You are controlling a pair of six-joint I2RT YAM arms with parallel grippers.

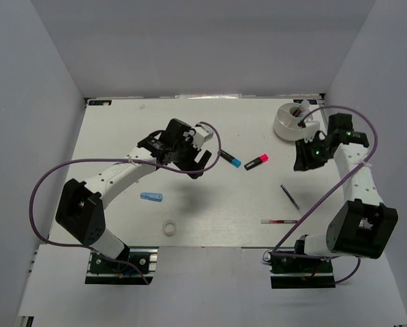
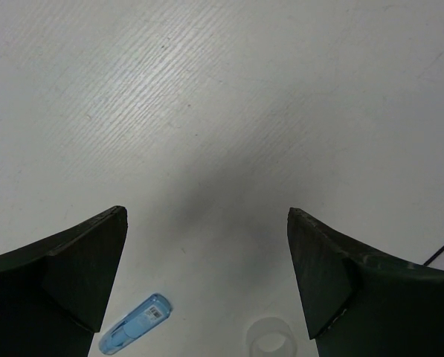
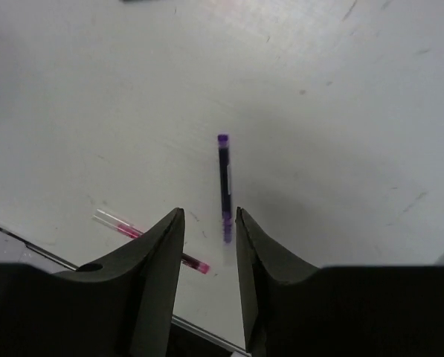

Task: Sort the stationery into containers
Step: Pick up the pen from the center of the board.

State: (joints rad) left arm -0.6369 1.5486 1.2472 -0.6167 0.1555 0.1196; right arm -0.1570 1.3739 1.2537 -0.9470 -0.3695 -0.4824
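My left gripper (image 1: 198, 162) hangs open and empty above the table's middle left; its view shows wide-spread fingers (image 2: 95, 253), with the light-blue tube (image 2: 136, 324) and the white tape ring (image 2: 268, 340) below them. In the top view the tube (image 1: 151, 197) and ring (image 1: 169, 227) lie near the front left. The blue-cap marker (image 1: 230, 159) and pink-cap marker (image 1: 256, 162) lie mid-table. My right gripper (image 1: 302, 162) is narrowly open and empty, raised near the white dish (image 1: 283, 122). The dark-blue pen (image 3: 224, 182) and red pen (image 3: 129, 227) lie below it.
The dish holds something small, red and dark (image 1: 299, 109). The dark-blue pen (image 1: 290, 196) and red pen (image 1: 279, 221) lie near the table's front right edge. Grey walls close in the back and both sides. Purple cables loop beside each arm.
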